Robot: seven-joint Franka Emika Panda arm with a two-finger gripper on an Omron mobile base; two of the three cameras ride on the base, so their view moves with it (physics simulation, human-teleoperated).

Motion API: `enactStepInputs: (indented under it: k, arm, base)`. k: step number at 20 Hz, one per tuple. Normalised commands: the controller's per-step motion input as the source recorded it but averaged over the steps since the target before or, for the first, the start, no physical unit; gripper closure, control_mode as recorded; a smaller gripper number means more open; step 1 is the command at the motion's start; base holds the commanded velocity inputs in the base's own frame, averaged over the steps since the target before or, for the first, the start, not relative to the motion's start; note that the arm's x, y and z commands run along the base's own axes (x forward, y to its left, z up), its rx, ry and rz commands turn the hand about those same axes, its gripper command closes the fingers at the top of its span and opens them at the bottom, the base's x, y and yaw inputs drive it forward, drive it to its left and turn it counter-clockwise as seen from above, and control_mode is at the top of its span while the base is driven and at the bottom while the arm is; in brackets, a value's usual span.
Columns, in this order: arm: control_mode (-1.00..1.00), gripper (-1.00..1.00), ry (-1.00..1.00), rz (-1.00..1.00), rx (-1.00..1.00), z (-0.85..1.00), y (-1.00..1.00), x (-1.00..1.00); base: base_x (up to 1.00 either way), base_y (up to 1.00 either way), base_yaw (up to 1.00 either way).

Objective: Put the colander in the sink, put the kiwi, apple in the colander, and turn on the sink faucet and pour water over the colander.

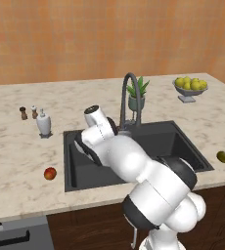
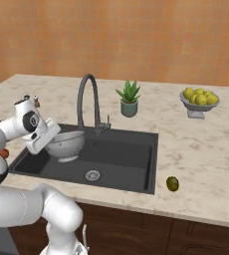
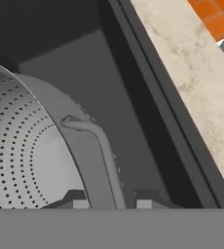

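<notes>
gripper (image 3: 109,203) pinches perforated round metal colander (image 2: 65,143) over dark sink (image 2: 126,159).

The white jointed arm is reaching forward and bending down. Its two-finger dark-tipped end effector (image 3: 109,200) is pinching a thin handle between both fingertips.

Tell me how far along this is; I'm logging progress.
Done: nothing fully. In hand: the hand straddles the colander rim inside the sink; whether it is set down is unclear. Left: the apple and kiwi sit on the counter, and no water runs from the sink faucet.
</notes>
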Motion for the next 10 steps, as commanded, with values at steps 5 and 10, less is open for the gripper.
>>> enactStepInputs:
  k: [5,10]
  arm:
    - [-1.00,1.00,0.03,-0.32,-0.01,-0.48,0.53,0.22]
    - [-1.00,1.00,0.00,-0.34,-0.04,-0.42,0.28,0.29]
  base:
    - [0.00,0.00,0.00]
    - [0.00,0.00,0.00]
